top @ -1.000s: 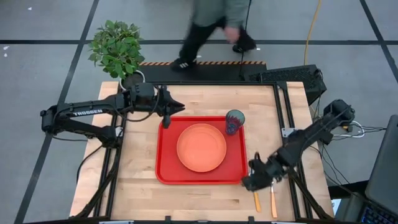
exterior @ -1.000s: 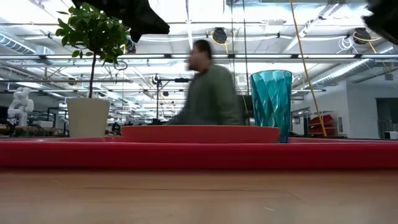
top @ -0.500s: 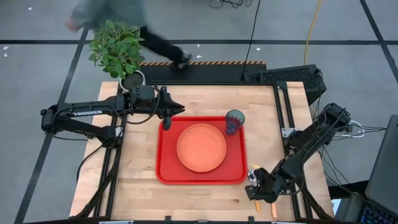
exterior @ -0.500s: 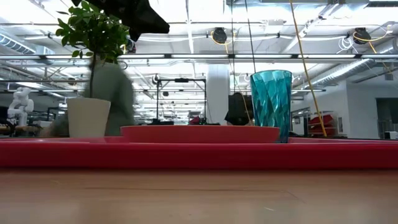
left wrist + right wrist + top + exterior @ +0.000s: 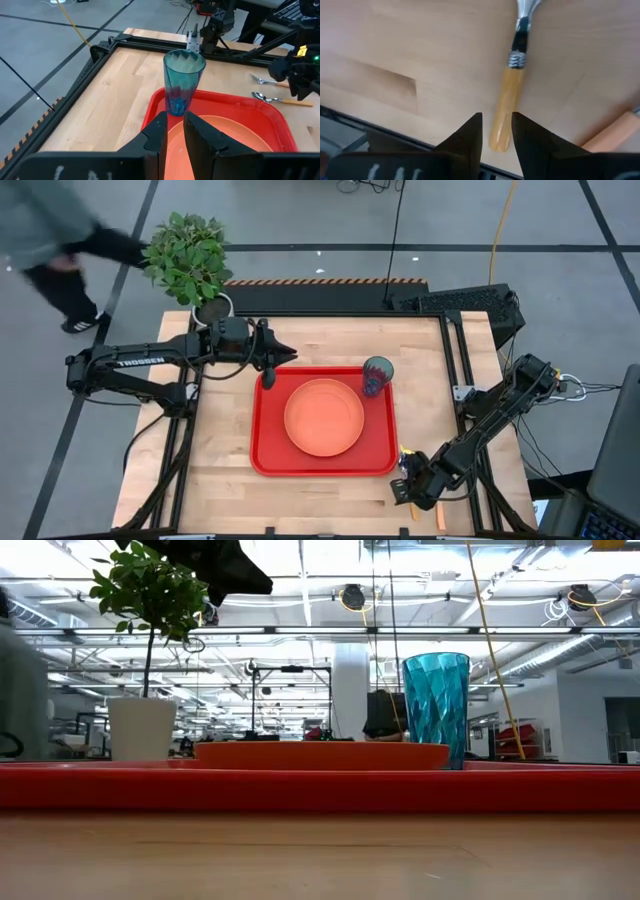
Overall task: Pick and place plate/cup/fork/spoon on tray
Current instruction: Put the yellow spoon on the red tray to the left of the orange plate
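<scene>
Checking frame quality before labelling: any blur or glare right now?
High view: the person at the top-left is motion-smeared, the table is sharp. Low view: ceiling lights blow out, the near tabletop is soft, the cup is crisp. Right wrist view: the utensil handle is close and soft-edged.

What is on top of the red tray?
On the red tray sit the orange plate and the teal cup. What lies under the plate cannot be seen.
</scene>
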